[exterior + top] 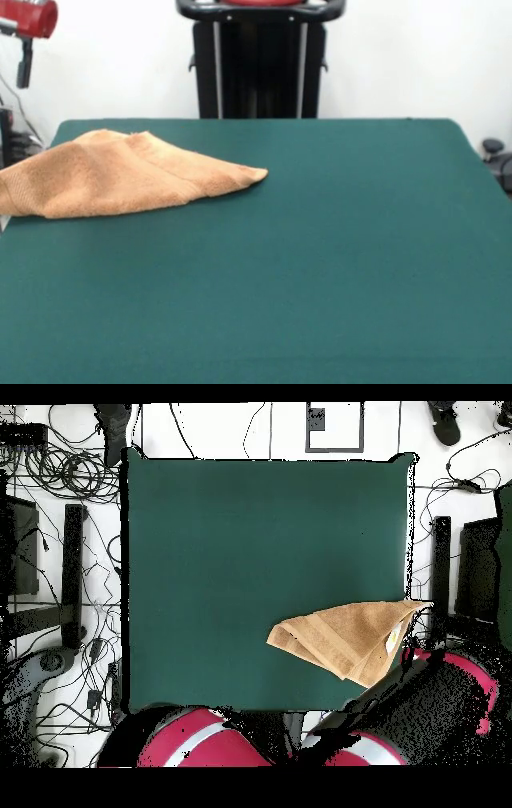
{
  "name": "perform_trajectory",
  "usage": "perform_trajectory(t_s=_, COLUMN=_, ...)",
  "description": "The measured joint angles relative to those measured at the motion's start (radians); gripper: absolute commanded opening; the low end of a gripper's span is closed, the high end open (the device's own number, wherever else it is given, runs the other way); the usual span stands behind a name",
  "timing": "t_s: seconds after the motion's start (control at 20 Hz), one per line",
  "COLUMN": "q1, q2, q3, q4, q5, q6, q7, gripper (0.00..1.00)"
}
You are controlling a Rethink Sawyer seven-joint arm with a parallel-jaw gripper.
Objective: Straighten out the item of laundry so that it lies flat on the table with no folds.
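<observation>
The item of laundry (120, 180) is a light orange-tan towel lying near the left edge of the dark green table (320, 264) in the front view. It is folded over on itself, with a raised ridge and a pointed corner reaching toward the table's middle. From overhead the towel (345, 639) sits at the table's (250, 554) right side, and its outer corner reaches the edge. A red and black arm link (440, 689) hangs over that corner, and a red part of the arm (28, 18) shows at the front view's top left. I cannot make out the gripper itself.
Cables and black equipment (60, 554) lie on the floor around the table. A black stand (440, 574) is beside the table's right edge in the overhead view, and the robot's pedestal (260, 64) is behind the far edge.
</observation>
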State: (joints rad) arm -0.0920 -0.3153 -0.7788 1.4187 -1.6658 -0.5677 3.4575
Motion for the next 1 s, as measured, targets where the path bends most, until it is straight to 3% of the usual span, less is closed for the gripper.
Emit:
perform_trajectory(t_s=0.55, q1=0.065, q2=-0.02, q3=-0.02, q4=0.098, q5=0.085, q6=0.001, q7=0.003, gripper=1.0)
perform_trajectory(t_s=1.0, q1=0.036, q2=-0.013, q3=-0.02, q4=0.108, q5=0.126, q6=0.008, q7=0.003, gripper=1.0)
